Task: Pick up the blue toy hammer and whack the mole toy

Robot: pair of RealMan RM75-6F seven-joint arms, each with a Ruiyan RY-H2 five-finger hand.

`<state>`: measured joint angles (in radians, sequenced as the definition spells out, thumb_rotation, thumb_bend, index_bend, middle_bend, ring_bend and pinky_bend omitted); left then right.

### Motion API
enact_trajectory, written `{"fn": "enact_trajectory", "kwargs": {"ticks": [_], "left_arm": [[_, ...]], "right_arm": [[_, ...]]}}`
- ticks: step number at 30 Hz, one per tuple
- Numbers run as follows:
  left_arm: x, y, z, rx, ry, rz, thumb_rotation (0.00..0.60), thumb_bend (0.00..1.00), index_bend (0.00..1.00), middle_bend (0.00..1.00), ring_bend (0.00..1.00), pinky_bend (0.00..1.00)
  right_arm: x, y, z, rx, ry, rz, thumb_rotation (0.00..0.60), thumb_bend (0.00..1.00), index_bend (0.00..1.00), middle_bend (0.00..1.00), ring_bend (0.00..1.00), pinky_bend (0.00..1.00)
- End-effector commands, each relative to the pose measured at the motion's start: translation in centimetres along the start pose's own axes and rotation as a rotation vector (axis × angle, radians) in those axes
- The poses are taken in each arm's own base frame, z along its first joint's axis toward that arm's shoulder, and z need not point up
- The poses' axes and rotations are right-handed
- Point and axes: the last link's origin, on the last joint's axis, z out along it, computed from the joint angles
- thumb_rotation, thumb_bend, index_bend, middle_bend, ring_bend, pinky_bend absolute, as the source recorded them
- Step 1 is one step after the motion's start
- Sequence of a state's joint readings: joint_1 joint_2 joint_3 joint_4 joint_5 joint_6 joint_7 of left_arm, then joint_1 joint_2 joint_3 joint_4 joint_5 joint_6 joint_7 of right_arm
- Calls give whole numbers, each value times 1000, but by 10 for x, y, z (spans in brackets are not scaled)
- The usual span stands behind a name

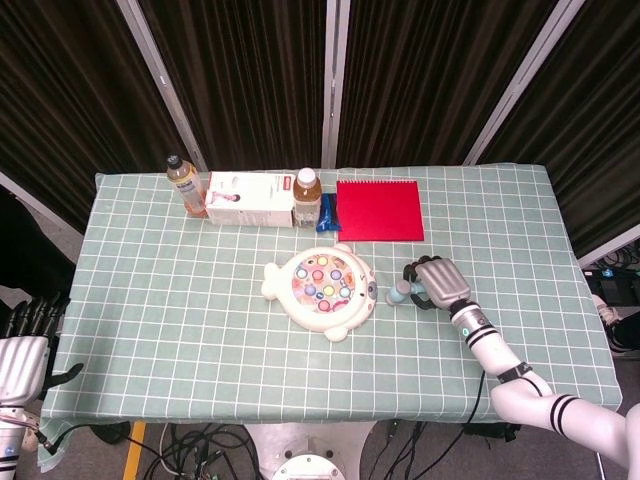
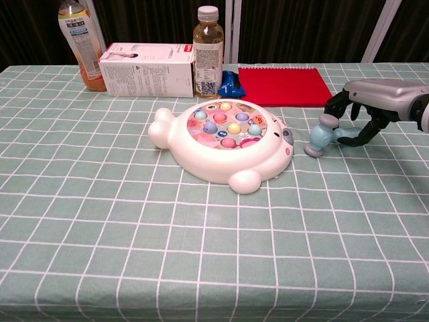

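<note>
Nearest the robot, the left hand is hanging off the near-left table corner, fingers pointing up and apart, holding nothing, well apart from every task item.

Mid-table: the mole toy is sitting flat on the checked tablecloth, its coloured pegs facing up. Just beside it on the robot's right, the blue toy hammer is lying on its side on the cloth. Its long axis is running roughly left-right across the table: the grey-capped head is pointing toward the mole toy, the handle is extending away toward the right hand.

The right hand is arching over the handle end. In the chest view its fingers are curling down on the far side of the handle and the thumb is reaching in from the near side, so the handle is lying between them. Whether the fingers are actually pressing on the handle or only cupping around it cannot be told; the hammer is resting on the cloth, not lifted. The head view is showing the same: hand covering the handle, hammer head protruding toward the toy.

Judgement: the right hand is the only one placed to grasp. The closing direction is crossing the handle's long axis, which suits a wrap grip. Once lifted, the swing would be leftward onto the pegs.

Far edge: two drink bottles, a white carton and a red notebook are standing clear of the work.
</note>
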<state>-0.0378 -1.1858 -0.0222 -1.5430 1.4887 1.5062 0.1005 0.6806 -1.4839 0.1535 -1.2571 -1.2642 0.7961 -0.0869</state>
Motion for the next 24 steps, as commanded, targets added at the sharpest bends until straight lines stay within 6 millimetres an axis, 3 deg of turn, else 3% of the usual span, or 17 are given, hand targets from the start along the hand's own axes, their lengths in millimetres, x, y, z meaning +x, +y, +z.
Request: {"fn": "enact_trajectory", "kwargs": {"ticks": [1,24], "left_arm": [[0,-1,0,1,-1,-1,600,88,89,32,0,0],[-4,-5,-2,10,-4,-9,600,89,88,32,0,0]], "right_arm": [[0,0,0,-2,-2,-1,600,265,468,442,282,350],[-3,0,5,-10,-7,2,600,341,561,508,356,431]]}}
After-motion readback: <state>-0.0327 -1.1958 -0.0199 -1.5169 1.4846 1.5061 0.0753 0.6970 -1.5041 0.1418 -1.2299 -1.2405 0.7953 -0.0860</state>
